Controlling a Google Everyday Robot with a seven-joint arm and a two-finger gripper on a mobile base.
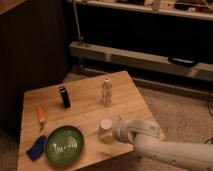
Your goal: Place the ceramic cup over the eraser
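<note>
Beside ceramic cup [105, 129], gripper [118, 131], perhaps touching.

White cup [105, 129], black eraser [64, 96]

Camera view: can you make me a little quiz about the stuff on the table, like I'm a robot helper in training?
1. What lies just left of the green bowl?
2. True or false: the ceramic cup already covers the eraser.
3. Where is the gripper? A: over the eraser. B: right beside the ceramic cup, near the front edge of the table. C: inside the green bowl.
Key: 1 the blue lump; 2 false; 3 B.
</note>
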